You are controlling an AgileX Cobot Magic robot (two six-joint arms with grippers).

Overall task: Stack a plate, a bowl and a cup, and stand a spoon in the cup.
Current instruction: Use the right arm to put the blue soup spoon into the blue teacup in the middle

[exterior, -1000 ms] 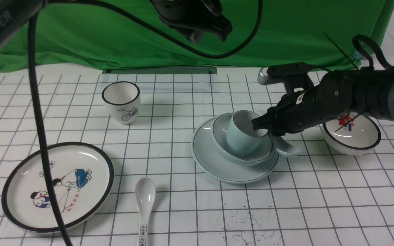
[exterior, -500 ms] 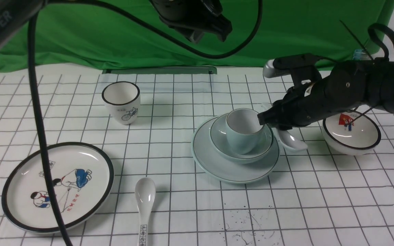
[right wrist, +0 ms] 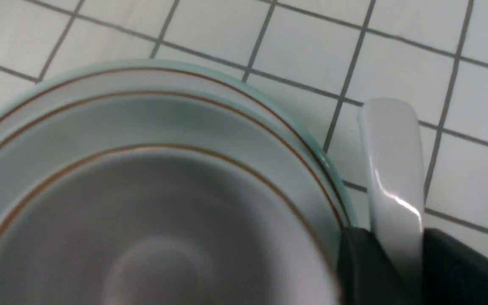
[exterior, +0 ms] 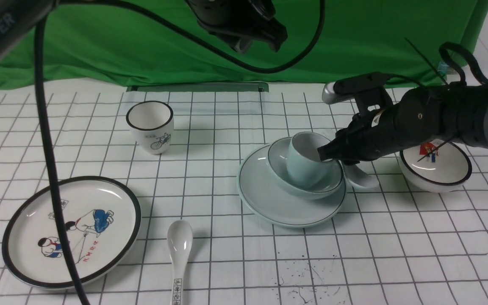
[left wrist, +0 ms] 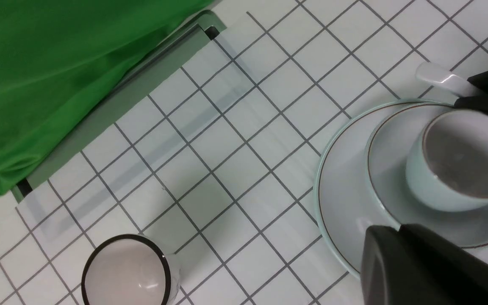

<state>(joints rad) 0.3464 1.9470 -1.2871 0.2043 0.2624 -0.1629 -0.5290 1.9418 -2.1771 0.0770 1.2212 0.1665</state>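
Note:
The pale blue-green plate (exterior: 269,203) lies right of centre with the bowl (exterior: 307,192) on it. The cup (exterior: 303,167) sits in the bowl, tilted with its mouth toward my right gripper (exterior: 328,154). That gripper is shut on the plain spoon (exterior: 360,178) and touches the cup's rim; the spoon's scoop hangs beside the plate. In the right wrist view the spoon's handle (right wrist: 392,169) is clamped in the gripper (right wrist: 390,241), next to the cup (right wrist: 142,233). My left gripper (exterior: 244,29) hovers high above, shut and empty (left wrist: 399,231).
A white black-rimmed cup with a bicycle (exterior: 150,125) stands at the back left. A cartoon plate (exterior: 72,231) and a printed white spoon (exterior: 179,250) lie front left. A white bowl with a red picture (exterior: 435,167) sits behind my right arm. A black cable (exterior: 49,148) hangs at the left.
The cup was tilted, stood upright half a second ago, and now leans toward my right gripper again. The bowl has shifted right on the plate. The right gripper and spoon moved slightly.

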